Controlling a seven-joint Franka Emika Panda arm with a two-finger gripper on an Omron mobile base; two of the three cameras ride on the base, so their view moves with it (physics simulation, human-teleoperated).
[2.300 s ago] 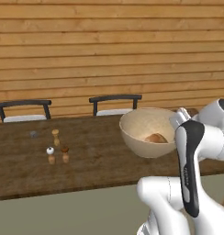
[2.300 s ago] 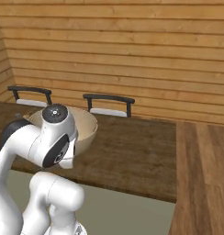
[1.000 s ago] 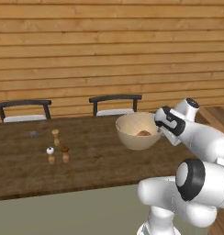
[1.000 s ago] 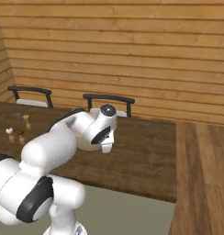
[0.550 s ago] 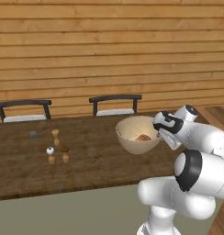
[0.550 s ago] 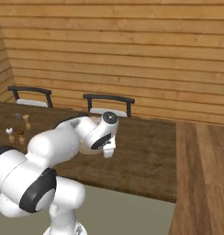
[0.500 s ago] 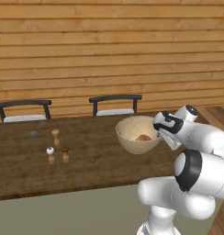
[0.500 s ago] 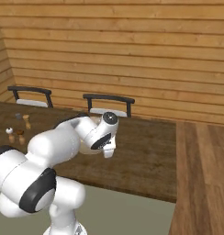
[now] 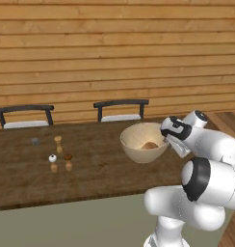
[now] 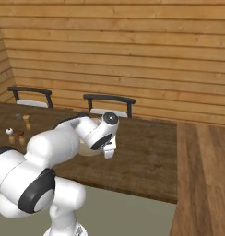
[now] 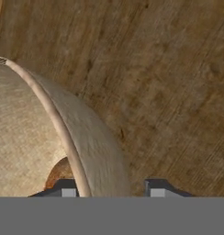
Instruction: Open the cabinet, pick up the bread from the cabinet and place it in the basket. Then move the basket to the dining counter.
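The basket sits on the dining counter, toward its right end, in front of the nearer of two black-framed chairs. Inside it the bread lies on the bottom as a small golden-brown lump, leaning toward the side where the arm comes in.

The gripper is at the basket's right rim in the left base view, the white hand angled down over the edge. In the hand view the gripper straddles that rim: one finger tip stands inside the bowl, just beside the bread, and the other stands outside, over the bare dark wood. The basket wall runs up between them. The jaws stand partly apart, with clear space between the outer finger and the wall, so the rim looks to be loose between them rather than pinched; the inner finger's contact is hard to judge from this angle.

In the right base view the white arm covers most of the basket, and the wrist hangs low over the tabletop.

To the left on the counter, well apart from the basket, stand a few tiny shakers. A plank wall of warm wood closes the scene behind.
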